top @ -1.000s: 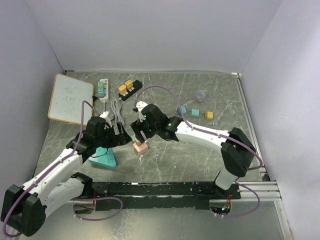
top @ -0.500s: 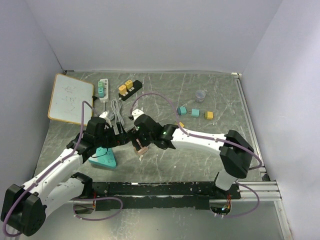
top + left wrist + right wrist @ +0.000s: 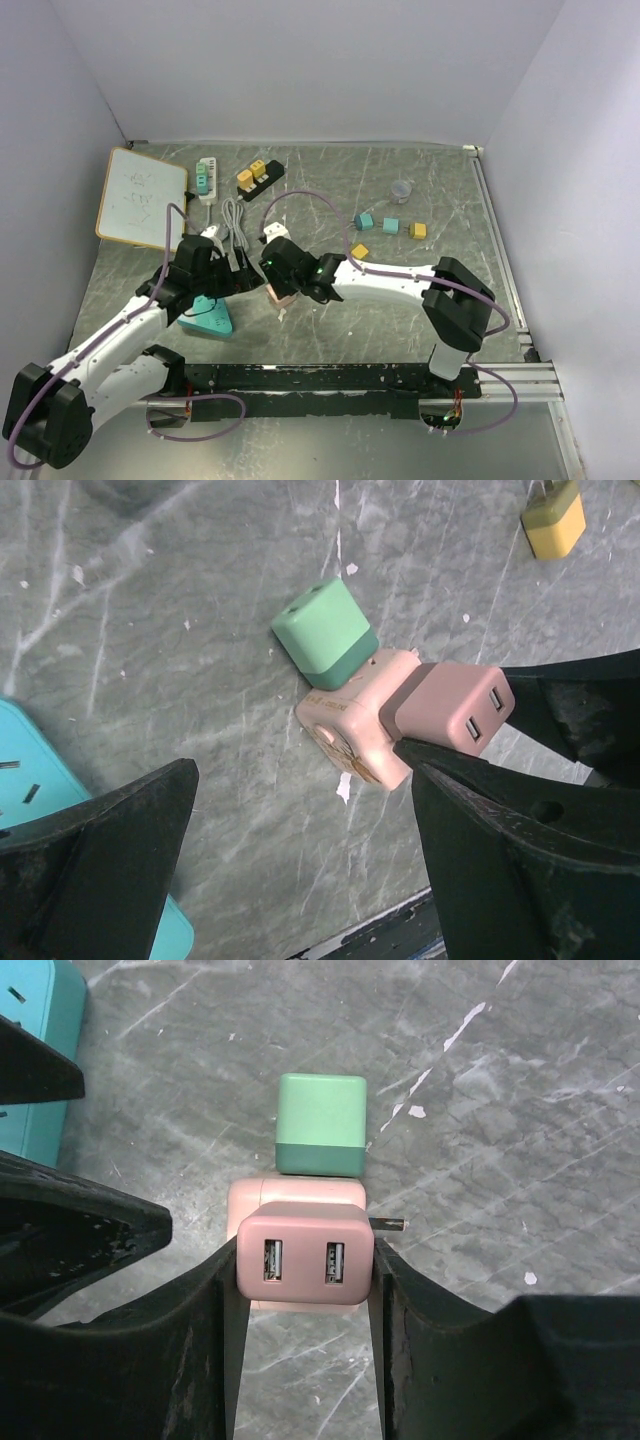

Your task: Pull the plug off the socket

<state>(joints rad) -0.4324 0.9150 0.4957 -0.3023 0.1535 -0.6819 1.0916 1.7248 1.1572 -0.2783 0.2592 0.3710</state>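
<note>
Jaws of the right gripper clamp the two side faces of a dusty-pink square plug with two USB ports. The plug's back sits against a pale pink cube socket, near the middle of the grey marbled surface. A short metal pin shows at the joint on one side. A green two-tone cube plug touches the socket's far face, as the right wrist camera sees it.

Jaws of the left gripper stand wide apart and hold nothing, with the socket in view between and beyond their tips. Whether either tip touches it cannot be told.

A teal triangular power strip lies just beside the left gripper, on the side away from the right arm. Bare surface opens to the right of the socket and toward the near edge, where a black rail runs. A small yellow plug lies near the right arm. Well apart at the far left lie a white board, a white power strip and a black power strip.
</note>
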